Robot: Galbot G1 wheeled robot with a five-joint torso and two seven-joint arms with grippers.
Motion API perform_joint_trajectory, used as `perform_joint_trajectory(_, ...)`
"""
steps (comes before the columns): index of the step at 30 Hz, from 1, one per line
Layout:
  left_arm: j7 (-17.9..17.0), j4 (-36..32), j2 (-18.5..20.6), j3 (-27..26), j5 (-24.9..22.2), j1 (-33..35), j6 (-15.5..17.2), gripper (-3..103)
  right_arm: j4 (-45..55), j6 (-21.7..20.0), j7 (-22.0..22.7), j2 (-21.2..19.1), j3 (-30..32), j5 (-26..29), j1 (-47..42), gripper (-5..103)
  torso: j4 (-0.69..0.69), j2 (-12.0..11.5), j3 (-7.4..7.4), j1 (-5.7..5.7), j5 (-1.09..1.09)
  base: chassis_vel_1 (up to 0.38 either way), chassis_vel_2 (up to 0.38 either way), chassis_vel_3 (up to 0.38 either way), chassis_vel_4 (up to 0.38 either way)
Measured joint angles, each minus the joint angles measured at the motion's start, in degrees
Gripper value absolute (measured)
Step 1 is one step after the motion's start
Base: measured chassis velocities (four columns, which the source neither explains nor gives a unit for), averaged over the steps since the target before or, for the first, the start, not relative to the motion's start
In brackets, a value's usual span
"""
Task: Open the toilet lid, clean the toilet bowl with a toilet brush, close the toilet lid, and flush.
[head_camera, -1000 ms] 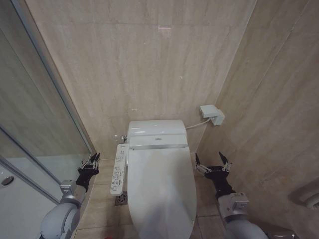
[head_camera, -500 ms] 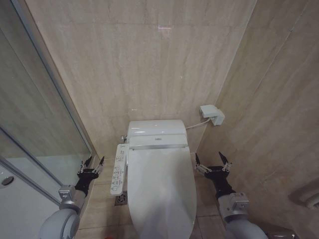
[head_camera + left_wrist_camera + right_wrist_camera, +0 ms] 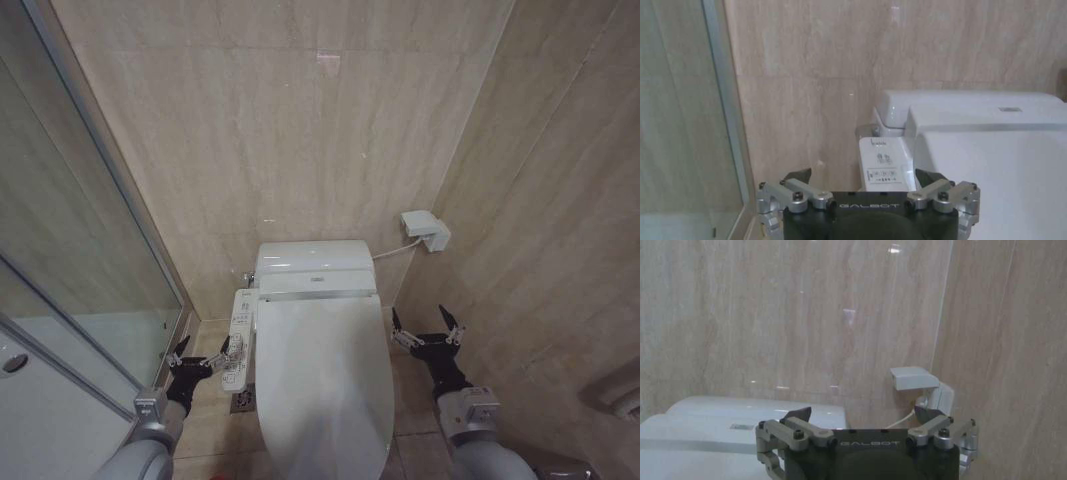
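The toilet lid lies shut over the toilet bowl, which is hidden under it. Behind the lid sits the white bidet unit, and its side button panel runs along the lid's left edge. My left gripper hangs open just left of that panel, at about its height. In the left wrist view the left gripper frames the panel between its fingers, with the lid beside it. My right gripper is open and empty, right of the lid. The toilet brush is out of view.
A glass shower partition stands close on the left. A tiled wall closes in on the right, with a white wall box and its cable behind the toilet; the box also faces the right gripper. A floor drain lies left of the toilet.
My left gripper has dropped lower and shifted right, from near the glass partition to just beside the button panel. The right arm and the lid have not moved.
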Motion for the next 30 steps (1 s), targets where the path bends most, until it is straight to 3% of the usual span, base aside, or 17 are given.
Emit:
perform_joint_trajectory(21, 0.1, 0.5, -0.8, 0.9, 1.3, -0.6, -0.1, 100, 0.0, 0.0, 0.0, 0.0, 0.0, 0.0, 0.0, 100, -0.01, 0.0, 0.00, 0.01, 0.00, 0.002, -0.002, -0.001, 0.003)
perform_joint_trajectory(30, 0.1, 0.5, -0.8, 0.8, 1.2, -0.4, -0.5, 100, 0.0, 0.0, 0.0, 0.0, 0.0, 0.0, 0.0, 100, -0.01, 0.0, 0.01, 0.01, -0.01, 0.138, -0.141, -0.150, 0.140)
